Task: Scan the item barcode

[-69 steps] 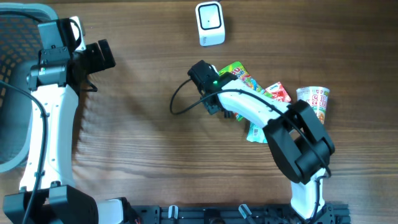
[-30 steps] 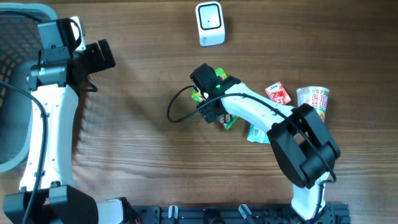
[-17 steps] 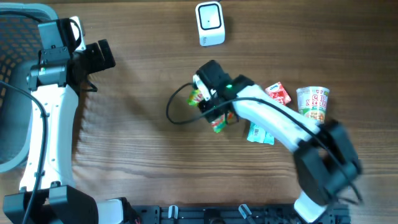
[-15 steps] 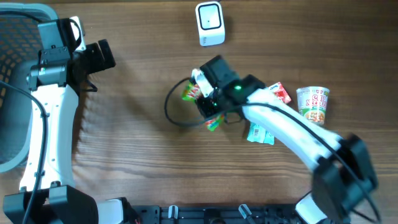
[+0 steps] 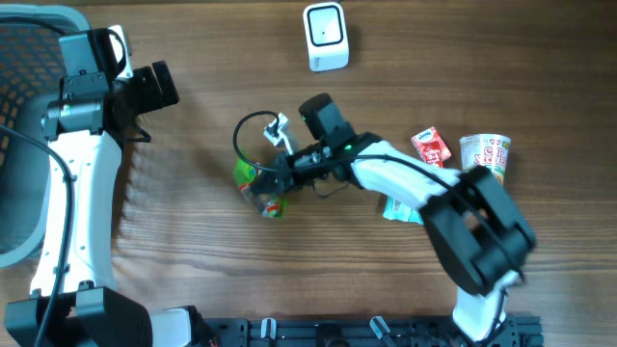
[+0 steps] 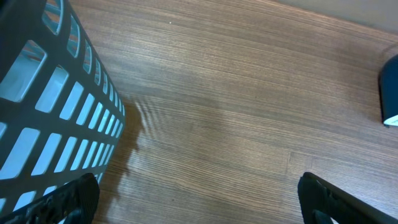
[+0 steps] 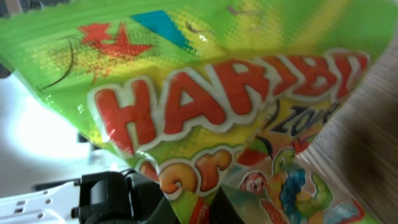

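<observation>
While the left gripper hangs just beside the basket at the left edge of the table, I see its jaws spread wide with nothing between them. Mid-table, the right gripper is clenched on the green Haribo bag, which sits left of its arm. The bag's printed front fills my right wrist view. White scanner stands near the far edge, well apart from the bag. Further right: teal packet, red packet, noodle cup.
</observation>
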Available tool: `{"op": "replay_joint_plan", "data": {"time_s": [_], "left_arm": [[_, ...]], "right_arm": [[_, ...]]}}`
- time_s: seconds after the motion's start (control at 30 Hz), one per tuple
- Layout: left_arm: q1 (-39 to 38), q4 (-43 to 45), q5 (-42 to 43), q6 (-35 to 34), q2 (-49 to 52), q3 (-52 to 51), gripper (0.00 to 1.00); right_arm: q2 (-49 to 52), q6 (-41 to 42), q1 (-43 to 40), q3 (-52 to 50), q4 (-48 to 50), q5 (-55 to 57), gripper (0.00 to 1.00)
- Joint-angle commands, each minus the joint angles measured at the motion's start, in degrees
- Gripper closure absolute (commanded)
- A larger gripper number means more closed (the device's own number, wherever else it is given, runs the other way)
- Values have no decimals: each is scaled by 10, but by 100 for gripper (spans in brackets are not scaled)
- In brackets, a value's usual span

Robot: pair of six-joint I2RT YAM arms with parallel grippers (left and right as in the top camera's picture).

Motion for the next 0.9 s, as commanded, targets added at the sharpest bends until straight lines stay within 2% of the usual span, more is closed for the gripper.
{"op": "replay_joint_plan", "data": {"time_s": [0.0, 0.2, 0.27, 0.37, 0.4, 0.43, 0.47, 0.6, 0.7, 0.8, 0.87], "left_arm": [[5, 1, 5, 9, -5, 4, 0], [5, 1, 5, 9, -5, 4, 0], [5, 1, 5, 9, -5, 4, 0], [5, 1, 5, 9, -5, 4, 0], [5, 2, 5, 9, -5, 4, 0], [5, 1, 5, 9, -5, 4, 0], [5, 2, 5, 9, -5, 4, 0], [5, 1, 5, 9, -5, 4, 0], [5, 1, 5, 9, -5, 4, 0], [5, 1, 5, 9, -5, 4, 0], [5, 1, 5, 9, -5, 4, 0]], "right_arm": [[58, 52, -16, -5, 56, -113, 96], [66, 2, -90, -5, 47, -111, 95], [66, -15, -105, -5, 25, -80, 93], [66, -64, -112, -5, -21, -22, 81], [66, -73, -113, -5, -28, -17, 81], [66, -75, -114, -5, -31, -17, 86], [66, -73, -115, -5, -33, -27, 96], [66, -17, -117, -5, 9, -141, 96], [66, 31, -117, -5, 46, -179, 96], [66, 118, -117, -5, 155, -254, 96], [65, 244, -117, -5, 289, -281, 96]]}}
